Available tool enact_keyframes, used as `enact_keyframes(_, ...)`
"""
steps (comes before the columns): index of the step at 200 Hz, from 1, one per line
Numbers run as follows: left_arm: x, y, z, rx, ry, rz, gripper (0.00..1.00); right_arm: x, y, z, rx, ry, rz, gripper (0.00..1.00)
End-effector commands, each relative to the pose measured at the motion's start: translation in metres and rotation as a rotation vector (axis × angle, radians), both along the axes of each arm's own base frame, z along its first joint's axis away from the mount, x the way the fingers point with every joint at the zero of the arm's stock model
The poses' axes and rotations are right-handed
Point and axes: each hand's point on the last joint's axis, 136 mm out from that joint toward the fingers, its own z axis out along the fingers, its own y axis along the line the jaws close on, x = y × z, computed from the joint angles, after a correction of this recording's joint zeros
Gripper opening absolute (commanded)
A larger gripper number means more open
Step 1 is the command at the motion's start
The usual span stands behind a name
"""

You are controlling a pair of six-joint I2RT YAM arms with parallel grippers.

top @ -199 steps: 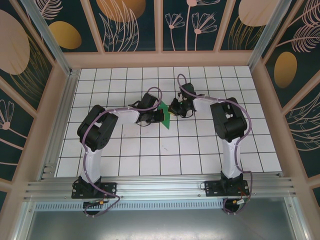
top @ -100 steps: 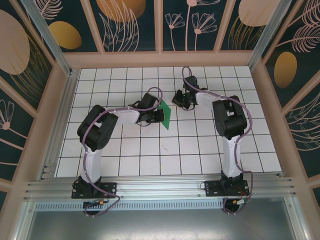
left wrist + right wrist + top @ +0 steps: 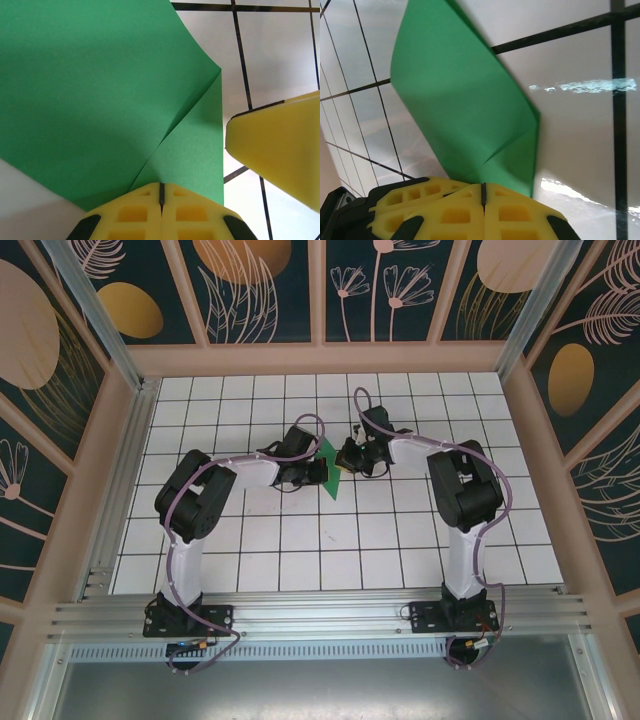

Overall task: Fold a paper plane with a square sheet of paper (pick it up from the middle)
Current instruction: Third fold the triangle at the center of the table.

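The square sheet of paper (image 3: pixel 331 467) sits just above the middle of the top view, on the white tiled counter (image 3: pixel 300 540), between the two arms' tips. It is partly folded: one layer laps over another along a slanted crease, and the sheet looks raised and curved rather than flat.

The left claw (image 3: pixel 318 473) reaches in from the left of that view and meets the sheet's left side. In the left wrist view its yellow fingers (image 3: pixel 135 210) are pressed together at the bottom edge of the frame. The green paper (image 3: pixel 100 90) fills the upper left, and its crease slants down to the left of the seam between the fingers, and this claw is pinching the paper. A shadow lies on the counter under the sheet's lower left edge.

The right claw (image 3: pixel 346 456) comes in from the right of the top view, just beside the sheet's upper right edge. In the right wrist view its fingers (image 3: pixel 455 212) are pressed together too, at the bottom of the frame. The paper (image 3: pixel 460 105) rises from behind them toward the upper left, but it is not caught between them. One of this claw's yellow pads (image 3: pixel 280 145) shows at the right of the left wrist view, just beside the paper's right edge.
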Motion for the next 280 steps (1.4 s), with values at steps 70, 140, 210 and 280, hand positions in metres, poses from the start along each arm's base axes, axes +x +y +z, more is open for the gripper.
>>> enact_keyframes(70, -0.005, 0.019, -0.005, 0.068, 0.049, 0.064, 0.02, -0.003, -0.014, -0.04, -0.065, 0.081, -0.06, 0.0)
enact_keyframes(140, -0.031, -0.005, 0.057, -0.255, 0.041, 0.058, 0.23, -0.031, -0.036, -0.037, -0.141, 0.163, -0.326, 0.0)
enact_keyframes(210, -0.054, -0.038, 0.045, -0.329, 0.127, -0.001, 0.1, -0.037, -0.03, -0.038, -0.107, 0.195, -0.355, 0.0)
enact_keyframes(280, -0.063, -0.03, -0.003, -0.208, 0.23, 0.017, 0.03, -0.035, -0.028, -0.038, -0.099, 0.199, -0.352, 0.0)
